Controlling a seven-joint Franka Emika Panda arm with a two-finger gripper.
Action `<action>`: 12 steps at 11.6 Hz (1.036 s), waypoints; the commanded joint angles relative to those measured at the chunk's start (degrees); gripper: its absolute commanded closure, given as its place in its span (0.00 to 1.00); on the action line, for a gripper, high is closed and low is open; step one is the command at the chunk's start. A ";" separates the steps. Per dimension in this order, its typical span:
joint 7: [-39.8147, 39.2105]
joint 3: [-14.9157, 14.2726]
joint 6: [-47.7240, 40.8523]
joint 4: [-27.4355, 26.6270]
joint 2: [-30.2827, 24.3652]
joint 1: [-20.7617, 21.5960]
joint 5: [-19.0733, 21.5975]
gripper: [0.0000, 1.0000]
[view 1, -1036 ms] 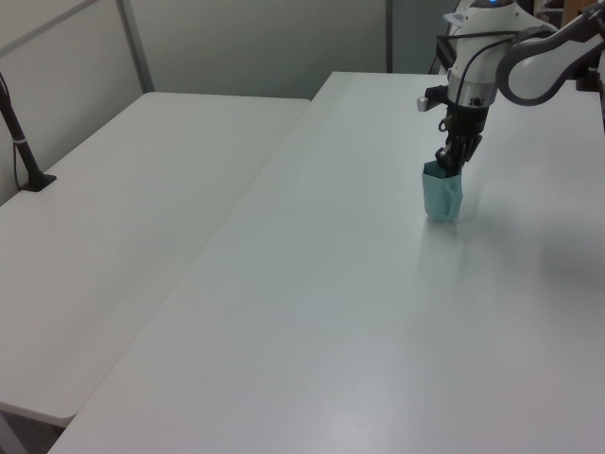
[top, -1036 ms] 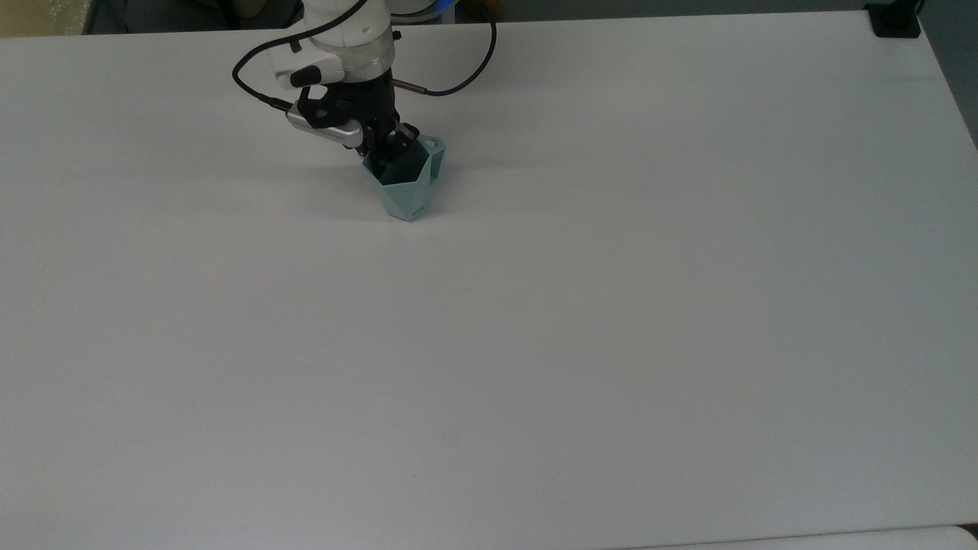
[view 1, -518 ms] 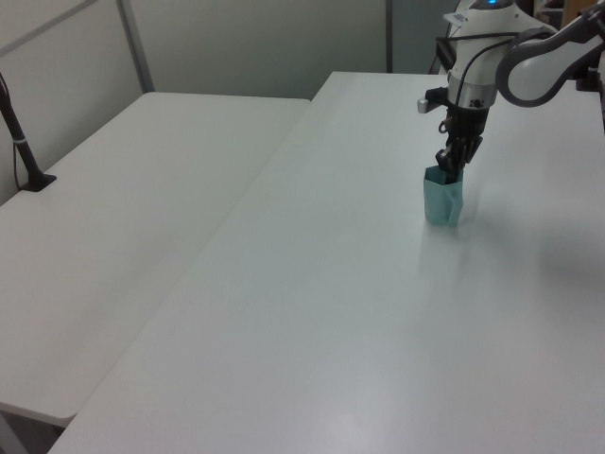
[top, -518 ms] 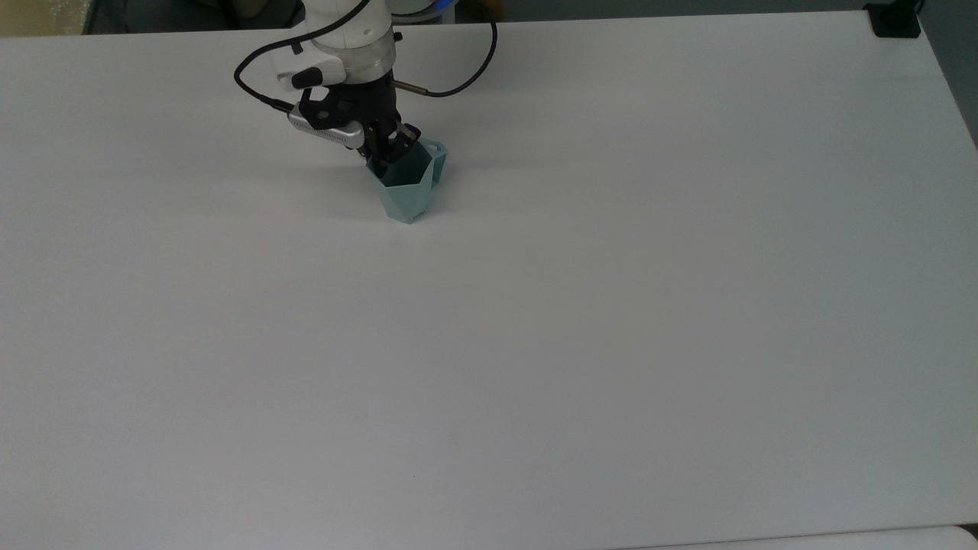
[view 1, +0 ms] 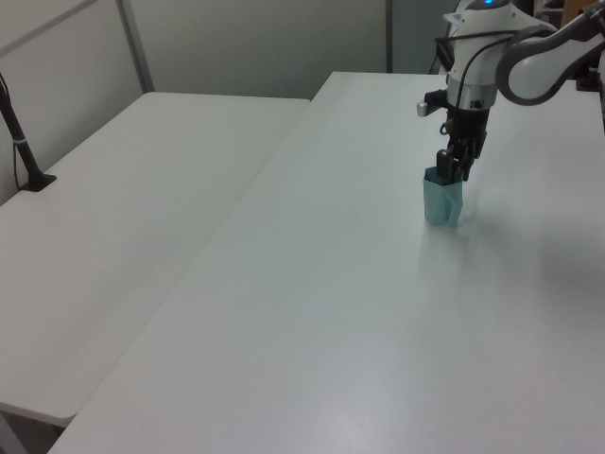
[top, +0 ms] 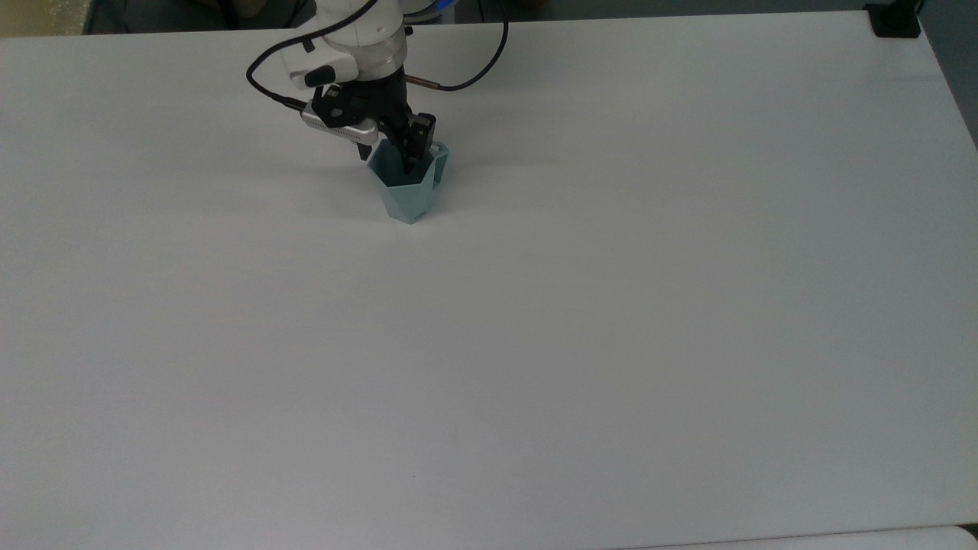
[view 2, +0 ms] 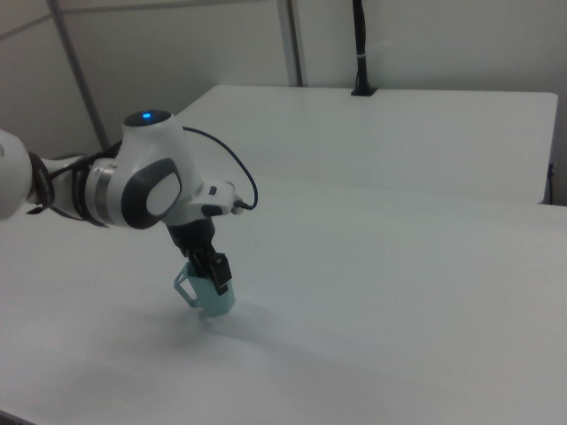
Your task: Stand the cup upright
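Whether my jaws pinch the rim I cannot tell; my gripper (top: 413,155) dips into the upright cup (top: 409,192), upper left of the top view, likely light, stiff, slippery; its rim wall suits gripping.

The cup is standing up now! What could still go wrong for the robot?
The cup stands upright on the table, but the hand is at its rim, with a finger reaching inside. If the arm lifts or swings sideways, that finger might catch the wall and tip the cup over again. The handle sits close to the hand too, so it might get bumped.
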 commanded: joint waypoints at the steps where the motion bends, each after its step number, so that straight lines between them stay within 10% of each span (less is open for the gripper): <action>1: -4.74 -0.66 -11.44 9.67 -2.66 0.79 0.72 0.00; 6: -22.48 -3.47 -33.15 27.45 -3.97 -1.67 0.37 0.00; 12: -29.02 -3.92 -35.30 28.08 -5.73 -3.08 0.28 0.00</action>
